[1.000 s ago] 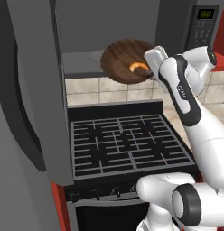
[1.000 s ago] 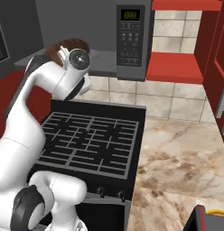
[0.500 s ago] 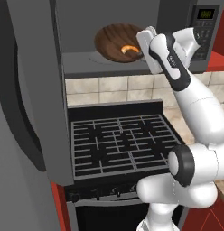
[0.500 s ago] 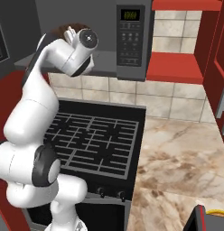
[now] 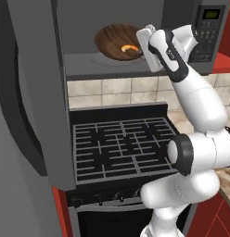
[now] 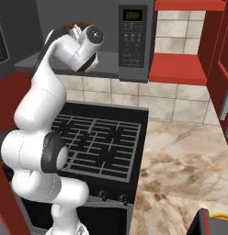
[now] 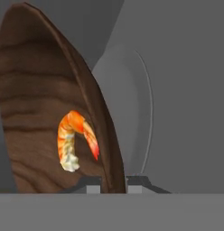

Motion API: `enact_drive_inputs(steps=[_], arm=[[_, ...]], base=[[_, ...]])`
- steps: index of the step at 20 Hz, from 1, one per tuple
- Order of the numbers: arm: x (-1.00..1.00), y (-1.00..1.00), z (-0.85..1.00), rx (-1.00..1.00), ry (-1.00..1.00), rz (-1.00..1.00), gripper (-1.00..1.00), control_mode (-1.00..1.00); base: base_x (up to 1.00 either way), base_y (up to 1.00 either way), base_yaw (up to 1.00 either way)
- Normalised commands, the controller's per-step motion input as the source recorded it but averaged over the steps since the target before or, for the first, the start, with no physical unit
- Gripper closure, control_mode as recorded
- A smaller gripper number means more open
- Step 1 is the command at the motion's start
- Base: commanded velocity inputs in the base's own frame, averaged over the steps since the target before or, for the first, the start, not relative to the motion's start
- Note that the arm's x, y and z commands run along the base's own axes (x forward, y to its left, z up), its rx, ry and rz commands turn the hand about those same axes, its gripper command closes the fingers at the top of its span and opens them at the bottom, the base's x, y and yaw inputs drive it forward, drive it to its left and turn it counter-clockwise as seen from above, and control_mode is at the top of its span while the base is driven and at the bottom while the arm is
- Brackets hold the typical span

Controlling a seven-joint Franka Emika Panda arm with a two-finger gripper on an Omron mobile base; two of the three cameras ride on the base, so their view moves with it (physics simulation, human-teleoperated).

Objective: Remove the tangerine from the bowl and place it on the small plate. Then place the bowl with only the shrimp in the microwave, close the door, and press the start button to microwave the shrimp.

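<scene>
No text can be read (the microwave (image 6: 136, 41) display's green digits blur).

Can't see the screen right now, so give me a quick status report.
End effector shut on the bowl rim. Bowl inside the microwave, shrimp alone in it. Door wide open, nothing blocking.

The glossy white arm (image 5: 200, 99) is built of rounded, tube-like segments with smooth plastic-looking shells. Dark grey ring joints (image 5: 181, 154) separate the segments, one at 3 o'clock in the left base view, another (image 6: 48, 152) at 9 o'clock in the right base view. A round grey-centred cap (image 6: 94, 35) ends the wrist. A black band (image 5: 175, 62) marks the forearm.
</scene>
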Motion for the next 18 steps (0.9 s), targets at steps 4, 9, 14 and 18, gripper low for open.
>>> enact_drive_inputs(steps=[4, 9, 14, 18], arm=[[0.0, 0.04, -0.47, -0.06, 0.13, 0.0, 1.0, -1.0], [0.09, 0.04, -0.34, -0.06, 0.15, 0.0, 1.0, -1.0], [0.18, 0.05, 0.02, -0.01, 0.0, 0.0, 1.0, -1.0], [-0.1, 0.11, 0.32, 0.0, -0.23, 0.0, -1.0, -1.0]], base=[[0.0, 0.0, 0.0], [0.0, 0.0, 0.0], [0.0, 0.0, 0.0], [0.0, 0.0, 0.0]])
